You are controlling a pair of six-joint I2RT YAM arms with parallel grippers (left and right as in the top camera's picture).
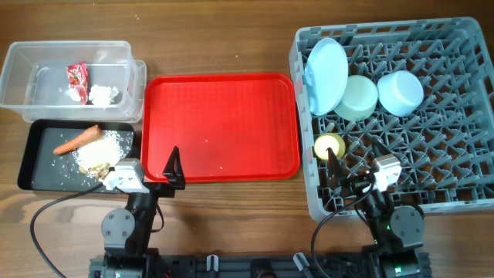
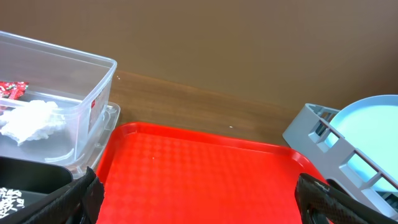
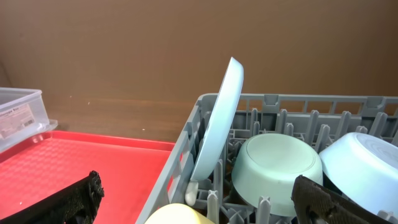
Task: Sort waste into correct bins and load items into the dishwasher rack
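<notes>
The grey dishwasher rack (image 1: 463, 166) at the right holds an upright pale blue plate (image 1: 326, 75), an upturned pale green bowl (image 1: 356, 96) and a pale blue bowl (image 1: 400, 93). A small round yellow item (image 1: 328, 144) lies at its front left. A white rounded tip (image 3: 192, 188) shows under the plate; I cannot tell if it is the spoon. The clear tub (image 1: 23, 85) holds the red wrapper (image 1: 77, 75) and white paper (image 1: 102, 94). The black tray (image 1: 38, 166) holds the carrot (image 1: 77, 140) and beige scraps (image 1: 99, 154). My left gripper (image 1: 174, 166) is open and empty over the red tray's front edge. My right gripper (image 1: 334, 164) is open and empty over the rack's front left.
The red serving tray (image 1: 220, 127) lies between the bins and the rack, with a few crumbs on it. The wrist views show it too, in the left wrist view (image 2: 199, 168) and the right wrist view (image 3: 74, 168). Black cables run at the table's front edge.
</notes>
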